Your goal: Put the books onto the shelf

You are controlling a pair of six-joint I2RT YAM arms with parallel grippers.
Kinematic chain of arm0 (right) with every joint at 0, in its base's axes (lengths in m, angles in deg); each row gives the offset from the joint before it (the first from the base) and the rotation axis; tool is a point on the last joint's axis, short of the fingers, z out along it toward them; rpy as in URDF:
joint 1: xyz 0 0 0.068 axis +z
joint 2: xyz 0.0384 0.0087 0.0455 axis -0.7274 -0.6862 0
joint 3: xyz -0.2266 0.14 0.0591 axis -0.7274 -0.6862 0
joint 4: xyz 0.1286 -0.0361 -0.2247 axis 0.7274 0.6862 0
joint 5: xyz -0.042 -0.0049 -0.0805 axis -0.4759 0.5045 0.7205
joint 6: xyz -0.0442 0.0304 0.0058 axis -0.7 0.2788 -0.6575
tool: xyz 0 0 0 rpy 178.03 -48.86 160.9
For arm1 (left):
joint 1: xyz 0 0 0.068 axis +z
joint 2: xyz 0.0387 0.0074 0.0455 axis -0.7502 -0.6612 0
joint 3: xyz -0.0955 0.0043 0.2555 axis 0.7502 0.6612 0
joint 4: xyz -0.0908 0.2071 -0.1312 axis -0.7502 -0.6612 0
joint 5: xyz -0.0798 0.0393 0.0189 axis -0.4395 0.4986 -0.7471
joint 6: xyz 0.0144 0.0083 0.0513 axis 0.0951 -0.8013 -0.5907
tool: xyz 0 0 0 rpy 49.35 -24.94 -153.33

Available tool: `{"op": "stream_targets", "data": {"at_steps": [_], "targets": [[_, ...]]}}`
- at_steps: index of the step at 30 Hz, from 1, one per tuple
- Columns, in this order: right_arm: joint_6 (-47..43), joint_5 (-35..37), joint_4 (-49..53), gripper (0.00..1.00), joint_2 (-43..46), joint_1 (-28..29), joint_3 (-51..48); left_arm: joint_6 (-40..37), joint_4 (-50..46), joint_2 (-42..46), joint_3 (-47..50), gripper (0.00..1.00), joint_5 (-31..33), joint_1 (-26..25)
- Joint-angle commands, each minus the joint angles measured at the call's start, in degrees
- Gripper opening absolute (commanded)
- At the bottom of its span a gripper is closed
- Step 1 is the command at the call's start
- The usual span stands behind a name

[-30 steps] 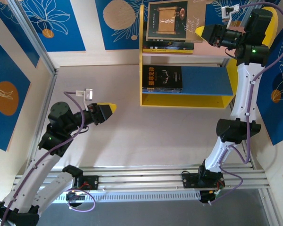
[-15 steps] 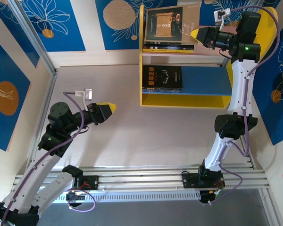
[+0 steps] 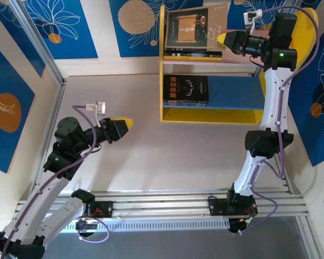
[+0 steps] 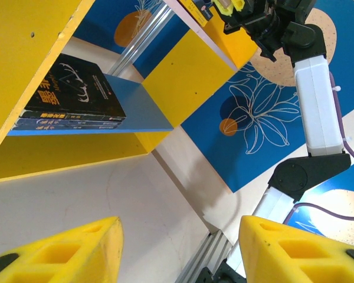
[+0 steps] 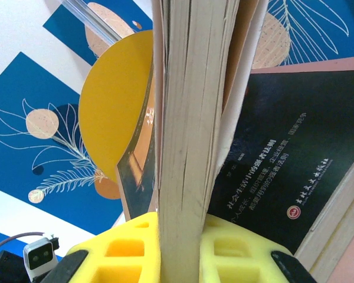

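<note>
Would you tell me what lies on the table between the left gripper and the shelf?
Nothing: in the top external view, bare table stretches from the left gripper to the shelf; the left wrist view agrees.

Illegible Chinese titles on books [image 3: 186, 89]

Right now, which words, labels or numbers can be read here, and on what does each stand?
Black book, lower board: yellow Chinese title, too blurred.
Dark book, upper board: title too small.
Brown book: pale script, unreadable.
Black cover, right wrist view: white Chinese lines, blurred.
</note>
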Motion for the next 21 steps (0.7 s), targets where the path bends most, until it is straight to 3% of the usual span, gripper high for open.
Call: {"op": "stream_targets", "data": {"at_steps": [1, 21], "targets": [[-0.4, -0.6, -0.3, 0.1, -0.5, 0.5, 3.0, -0.9, -0.2, 0.5, -0.7, 0.55, 0.5, -0.1], [-1.6, 4.5, 2.9, 0.35, -1.6, -0.3, 5.0, -1.5, -1.0, 0.8, -1.0, 0.55, 0.8, -0.1]]}}
